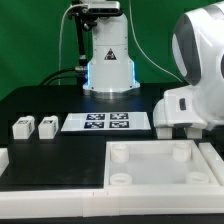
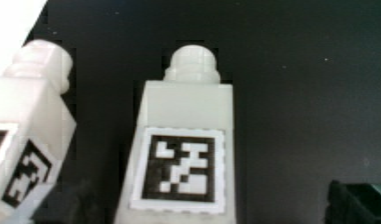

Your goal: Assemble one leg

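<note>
- White plastic shows twice at the 9 o'clock side of the exterior view. A first leg (image 1: 22,127) and a second leg (image 1: 46,125) sit side by side on the black worktop (image 1: 60,100), at 9 o'clock from the marker board (image 1: 107,123).
- In that view the large tray piece (image 1: 150,165) fills the 5 o'clock area. The arm (image 1: 198,60) hangs at 3 o'clock, with its gripper (image 1: 183,122) low over the worktop just past the tray piece's far rim. The fingers show below the housing, so I can tell that they are spread.
- In the wrist view a central leg (image 2: 183,140) lies flat directly beneath the camera, tag facing up. Its rounded tip (image 2: 196,60) is at the end away from the tag.
- A neighbouring leg (image 2: 27,130) lies just beside it, nearly parallel and not touching.
- A dark shape (image 2: 365,200) at the corner is too blurred to name.
- The arm is well apart from the 9 o'clock pair, so the wrist view probably shows other legs hidden under the arm.
- The coming grasp depends on the central leg lying straight below the gripper, long axis running tag to tip. The fingers would need to close across its narrow width, clear of the neighbouring leg.
</note>
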### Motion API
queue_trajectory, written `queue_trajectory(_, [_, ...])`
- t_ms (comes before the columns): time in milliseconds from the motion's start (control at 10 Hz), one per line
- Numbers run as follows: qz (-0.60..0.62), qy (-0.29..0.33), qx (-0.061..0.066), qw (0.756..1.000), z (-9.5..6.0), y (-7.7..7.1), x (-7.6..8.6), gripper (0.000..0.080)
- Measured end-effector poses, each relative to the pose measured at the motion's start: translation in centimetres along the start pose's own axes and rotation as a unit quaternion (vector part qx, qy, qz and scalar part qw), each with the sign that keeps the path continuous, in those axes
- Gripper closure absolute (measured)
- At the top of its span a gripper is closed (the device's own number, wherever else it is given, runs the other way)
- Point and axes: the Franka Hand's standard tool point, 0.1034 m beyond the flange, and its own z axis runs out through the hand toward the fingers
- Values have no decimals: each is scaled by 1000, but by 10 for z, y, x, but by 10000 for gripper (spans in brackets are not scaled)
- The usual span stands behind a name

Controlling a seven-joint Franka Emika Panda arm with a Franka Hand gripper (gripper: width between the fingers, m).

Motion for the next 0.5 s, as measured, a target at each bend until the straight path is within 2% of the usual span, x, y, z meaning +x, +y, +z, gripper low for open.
queue_trajectory(100, [-1,0,0,1000,0,0,0,198])
queue_trajectory(200, [-1,0,0,1000,0,0,0,198])
queue_trajectory(300, [-1,0,0,1000,0,0,0,373])
queue_trajectory(400, [-1,0,0,1000,0,0,0,373])
queue_trajectory(500, [-1,0,0,1000,0,0,0,509])
